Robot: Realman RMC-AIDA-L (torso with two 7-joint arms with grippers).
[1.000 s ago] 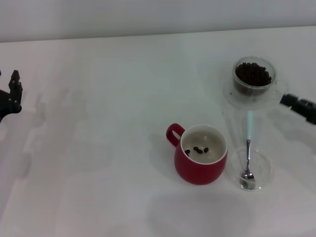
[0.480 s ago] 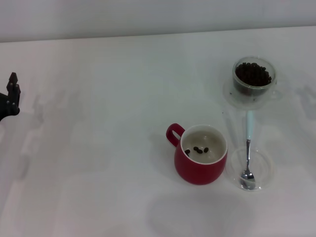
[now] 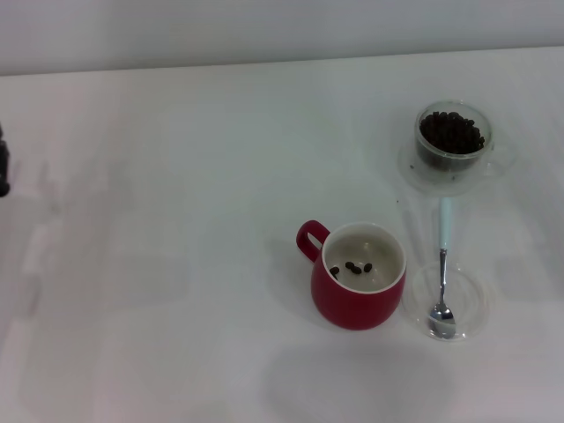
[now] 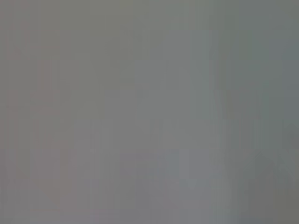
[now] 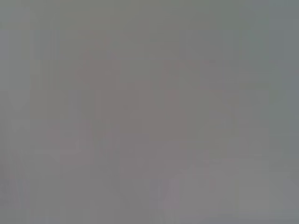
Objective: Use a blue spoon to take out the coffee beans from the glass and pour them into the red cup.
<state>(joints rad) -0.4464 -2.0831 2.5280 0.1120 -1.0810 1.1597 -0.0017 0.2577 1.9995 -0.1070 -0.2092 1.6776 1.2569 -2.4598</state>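
The red cup stands right of centre on the white table, handle to its left, with four coffee beans on its cream inside. The glass, full of coffee beans, stands at the far right on its clear base. The blue spoon lies between them, its metal bowl resting in a flat clear dish and its pale handle pointing at the glass. Only a dark sliver of my left gripper shows at the left edge, far from everything. My right gripper is out of view. Both wrist views show plain grey.
The white table spreads across the head view, with its far edge against a pale wall at the top. The flat clear dish sits close to the red cup's right side.
My right gripper has drawn back from beside the glass and left the view. My left gripper has slid left, almost out of the picture. The cup, glass and spoon have not moved.
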